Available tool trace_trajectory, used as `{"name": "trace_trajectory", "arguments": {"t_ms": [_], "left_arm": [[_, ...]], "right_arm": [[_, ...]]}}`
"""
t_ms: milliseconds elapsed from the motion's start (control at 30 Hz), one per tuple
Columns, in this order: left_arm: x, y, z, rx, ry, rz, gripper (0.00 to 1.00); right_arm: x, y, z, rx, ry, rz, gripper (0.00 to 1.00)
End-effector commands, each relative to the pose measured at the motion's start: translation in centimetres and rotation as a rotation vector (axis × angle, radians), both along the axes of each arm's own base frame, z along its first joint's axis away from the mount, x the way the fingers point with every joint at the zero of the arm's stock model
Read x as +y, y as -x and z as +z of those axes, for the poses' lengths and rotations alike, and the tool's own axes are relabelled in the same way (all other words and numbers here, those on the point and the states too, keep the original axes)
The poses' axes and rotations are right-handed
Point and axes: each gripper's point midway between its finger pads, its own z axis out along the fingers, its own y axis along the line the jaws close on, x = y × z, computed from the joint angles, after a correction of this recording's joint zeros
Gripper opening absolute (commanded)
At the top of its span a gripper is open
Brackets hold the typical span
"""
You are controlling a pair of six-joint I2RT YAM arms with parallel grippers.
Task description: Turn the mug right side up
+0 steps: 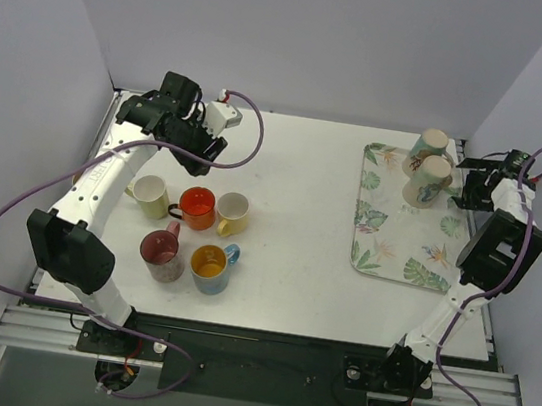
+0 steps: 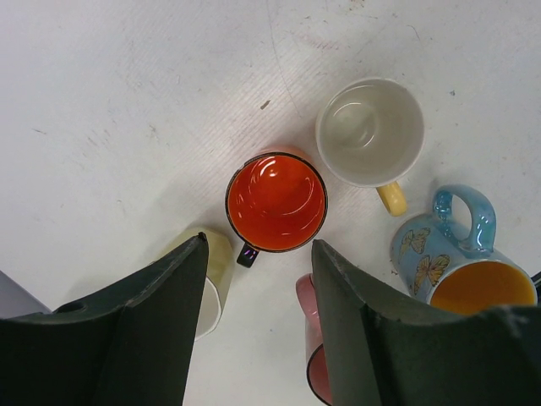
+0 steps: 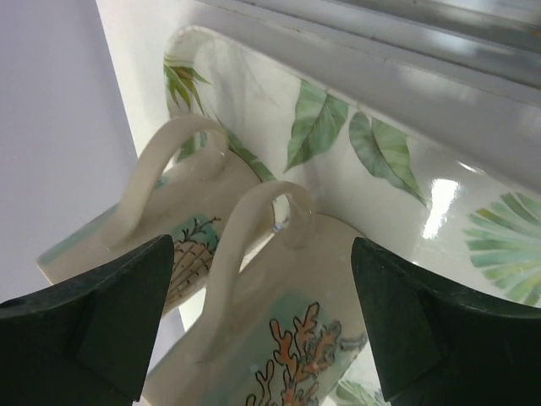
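Two cream mugs stand upside down at the far corner of the leaf-print tray (image 1: 386, 245): a farther one (image 1: 430, 144) and a nearer one with a coral pattern (image 1: 430, 176). In the right wrist view the coral mug (image 3: 321, 338) sits between my open fingers, handle toward the camera, with the other mug (image 3: 169, 237) behind it. My right gripper (image 1: 467, 186) (image 3: 262, 254) is open just right of the coral mug and does not touch it. My left gripper (image 1: 197, 157) (image 2: 259, 254) is open and empty, hovering above the upright mugs at the left.
Several upright mugs stand on the left of the table: pale yellow (image 1: 149, 194), orange (image 1: 197, 207) (image 2: 276, 201), white with a yellow handle (image 1: 232, 213) (image 2: 370, 132), pink (image 1: 161, 253) and blue butterfly (image 1: 209, 267) (image 2: 461, 262). The right wall is close behind the right arm.
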Motion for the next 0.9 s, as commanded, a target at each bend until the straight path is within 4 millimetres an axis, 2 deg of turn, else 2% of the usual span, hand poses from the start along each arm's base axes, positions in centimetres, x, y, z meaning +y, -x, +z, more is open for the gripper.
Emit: {"name": "trace_trajectory", "arguments": {"t_ms": [0, 100, 300, 400, 567, 700, 733, 767, 800, 833, 867], "left_arm": [[-0.6, -0.5, 2.0, -0.052, 0.038, -0.015, 0.62], [-0.5, -0.4, 2.0, -0.056, 0.034, -0.013, 0.62], [-0.2, -0.6, 1.8, -0.065, 0.011, 0.001, 0.62], [0.0, -0.8, 1.7, -0.071, 0.003, 0.006, 0.62], [0.0, -0.8, 1.4, -0.068, -0.002, 0.004, 0.62], [-0.1, -0.8, 1.3, -0.07, -0.008, 0.002, 0.62], [-0.1, -0.9, 1.3, -0.069, -0.009, 0.003, 0.62], [-0.2, -0.9, 1.3, -0.071, -0.011, 0.001, 0.62], [-0.1, -0.9, 1.3, -0.073, -0.013, 0.003, 0.62], [-0.1, -0.9, 1.3, -0.074, -0.014, 0.002, 0.62], [-0.1, -0.9, 1.2, -0.074, -0.014, 0.002, 0.62]], "right_arm": [[-1.6, 0.2, 1.2, 0.011, 0.032, 0.031, 0.79], [-1.3, -0.6, 0.7, 0.003, 0.024, 0.047, 0.72], [-0.2, -1.2, -0.8, 0.002, -0.021, 0.056, 0.69], [0.7, -2.0, -0.9, -0.003, -0.013, 0.084, 0.68], [1.5, -3.2, -1.0, -0.011, -0.022, 0.107, 0.56], [1.9, -2.9, -1.7, -0.013, -0.029, 0.114, 0.4], [2.0, -2.6, -2.2, -0.006, -0.04, 0.119, 0.33], [2.2, -2.4, -2.4, -0.008, -0.048, 0.124, 0.31], [2.6, -2.4, -2.5, -0.013, -0.06, 0.137, 0.19], [2.6, -2.1, -2.5, -0.02, -0.062, 0.144, 0.14], [2.6, -2.0, -2.0, -0.03, -0.061, 0.152, 0.02]]}}
